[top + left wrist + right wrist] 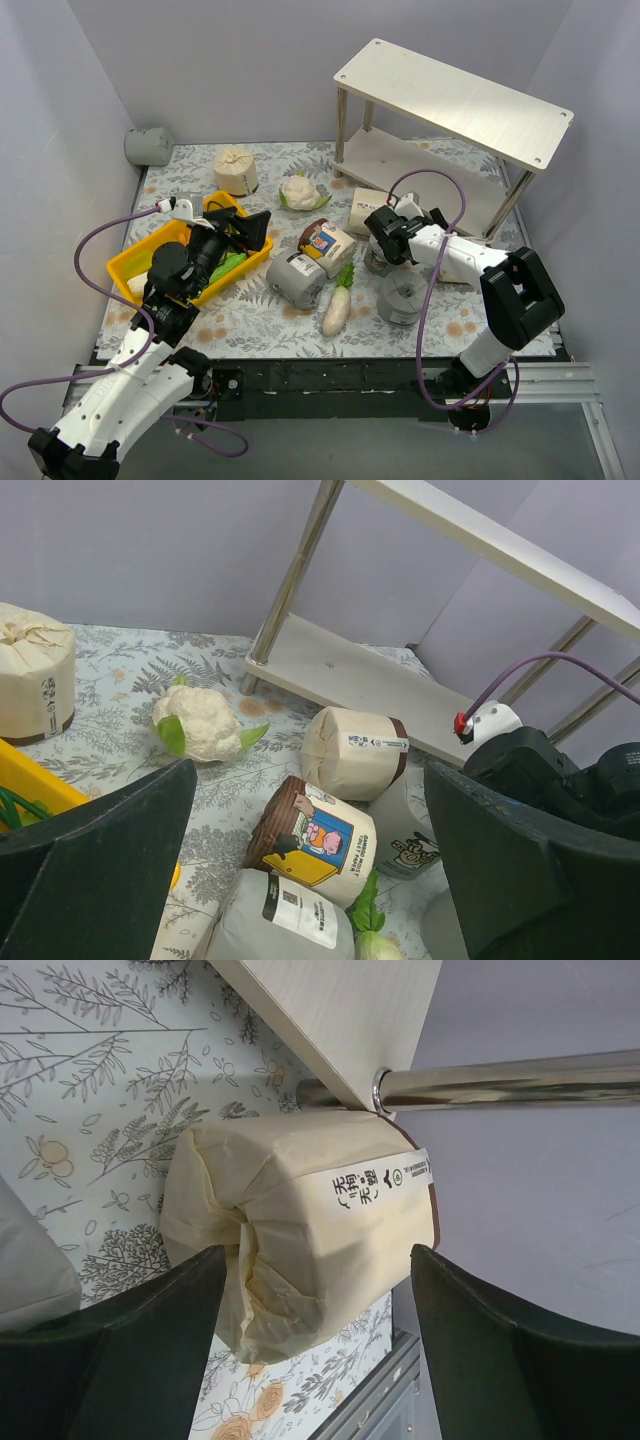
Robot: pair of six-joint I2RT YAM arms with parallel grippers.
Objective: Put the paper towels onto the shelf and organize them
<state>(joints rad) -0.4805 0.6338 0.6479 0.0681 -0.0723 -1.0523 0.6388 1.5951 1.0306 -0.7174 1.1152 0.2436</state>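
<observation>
I count eight paper towel rolls from overhead, four cream and four grey, all down at table level. The upright cream roll [236,170] stands near the back edge of the floral mat [250,322], left of centre. The two side-lying cream rolls rest just beside the front edge of the lower board of the shelf [455,100]. The labelled roll [328,243] lies mid-table, with the middle grey roll [297,281] just beside it. The corner grey roll [148,146] sits against the far-left wall, and the front grey roll [402,299] is near my right arm. The hidden grey roll [377,263] is mostly covered by that arm's wrist.

There is also one cauliflower [300,191], one white radish [336,309] and one yellow tray [125,263].

My right gripper [318,1260] has its fingers spread wide, one on each side of the right-hand side-lying cream roll; I see no contact. My left gripper [310,775] is spread as well, with nothing between its fingers. It hangs over the tray's far end and faces the labelled roll.
</observation>
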